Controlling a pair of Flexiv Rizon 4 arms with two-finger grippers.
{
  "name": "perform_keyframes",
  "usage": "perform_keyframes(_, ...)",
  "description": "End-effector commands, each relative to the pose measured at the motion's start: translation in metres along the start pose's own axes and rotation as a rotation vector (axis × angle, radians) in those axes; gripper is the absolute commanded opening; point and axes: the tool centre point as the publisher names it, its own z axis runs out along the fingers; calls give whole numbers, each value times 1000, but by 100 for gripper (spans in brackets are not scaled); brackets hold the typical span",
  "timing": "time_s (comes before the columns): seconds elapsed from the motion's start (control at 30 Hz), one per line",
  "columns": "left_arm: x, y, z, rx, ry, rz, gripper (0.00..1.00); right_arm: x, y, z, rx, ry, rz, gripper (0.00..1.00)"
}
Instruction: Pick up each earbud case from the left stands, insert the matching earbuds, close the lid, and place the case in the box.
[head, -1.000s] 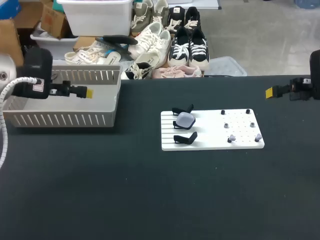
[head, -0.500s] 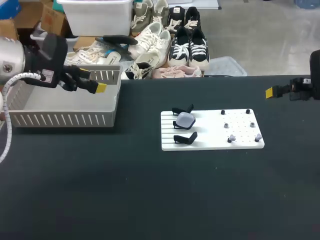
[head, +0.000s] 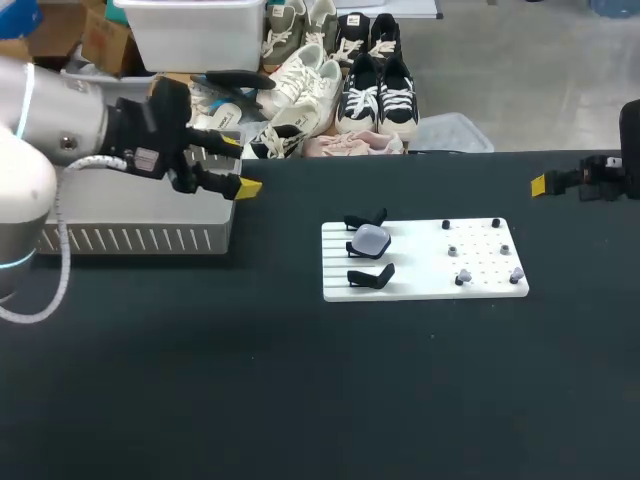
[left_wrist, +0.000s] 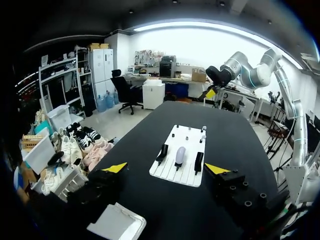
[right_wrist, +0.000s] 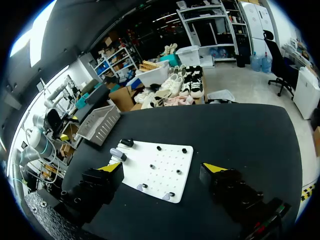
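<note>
A: Since a second ago our left tool (head: 240, 165) has swung off the box (head: 130, 238). It now hangs past the box's three o'clock end, over the desk (head: 300, 380). Our right tool (head: 538, 184) has not budged.

B: Are both tools spread and empty?

A: Yes. Each wrist view shows the yellow tips wide apart with nothing between them.

B: Where do we find the earbud case (head: 371, 239)?

A: It sits on the middle one of the three stands (head: 370, 276), at the nine o'clock end of the white board (head: 420, 285). The other two stands are bare. In the head view the case lies at about four o'clock from our left tool, well apart from it. The earbuds (head: 463, 276) sit on pegs toward the board's three o'clock end.

B: Which arm do we send?

A: We judge the left. It looks somewhat nearer, and from its wrist the case sits at twelve o'clock, dead ahead. The case's long axis points away from us, so the fingers would close across its narrow width.

B: Is there any writing?

A: None that we can read on the case, the board or the box.
</note>
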Motion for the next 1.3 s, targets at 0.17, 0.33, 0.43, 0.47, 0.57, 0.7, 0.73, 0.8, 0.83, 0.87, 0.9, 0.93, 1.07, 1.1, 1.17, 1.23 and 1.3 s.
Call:
perform_keyframes(0.17,-7,2,47,76,-5,95,100,0,0,0,0,0,0,100)
perform_keyframes(0.33,-5,-10,66,119,0,146,100,0,0,0,0,0,0,100)
perform_keyframes(0.43,-2,-13,74,137,4,139,100,0,0,0,0,0,0,100)
perform_keyframes(0.47,0,-14,78,146,7,138,100,0,0,0,0,0,0,100)
perform_keyframes(0.57,4,-15,87,150,11,148,100,0,0,0,0,0,0,100)
perform_keyframes(0.7,7,-19,98,164,16,164,100,0,0,0,0,0,0,100)
perform_keyframes(0.73,8,-21,101,167,17,172,100,0,0,0,0,0,0,100)
perform_keyframes(0.8,10,-23,106,179,22,182,100,0,0,0,0,0,0,100)
perform_keyframes(0.83,10,-23,108,184,22,181,100,0,0,0,0,0,0,100)
perform_keyframes(0.87,11,-24,110,188,22,186,100,0,0,0,0,0,0,100)
perform_keyframes(0.9,12,-23,113,191,23,188,100,0,0,0,0,0,0,100)
perform_keyframes(0.93,13,-23,116,192,23,188,100,0,0,0,0,0,0,100)
perform_keyframes(1.07,16,-23,124,209,21,182,100,0,0,0,0,0,0,100)
perform_keyframes(1.1,18,-24,126,219,23,181,100,0,0,0,0,0,0,100)
perform_keyframes(1.17,23,-25,131,230,28,180,100,0,0,0,0,0,0,100)
perform_keyframes(1.23,27,-25,135,236,35,172,100,0,0,0,0,0,0,100)
perform_keyframes(1.3,29,-25,138,245,37,162,100,0,0,0,0,0,0,100)
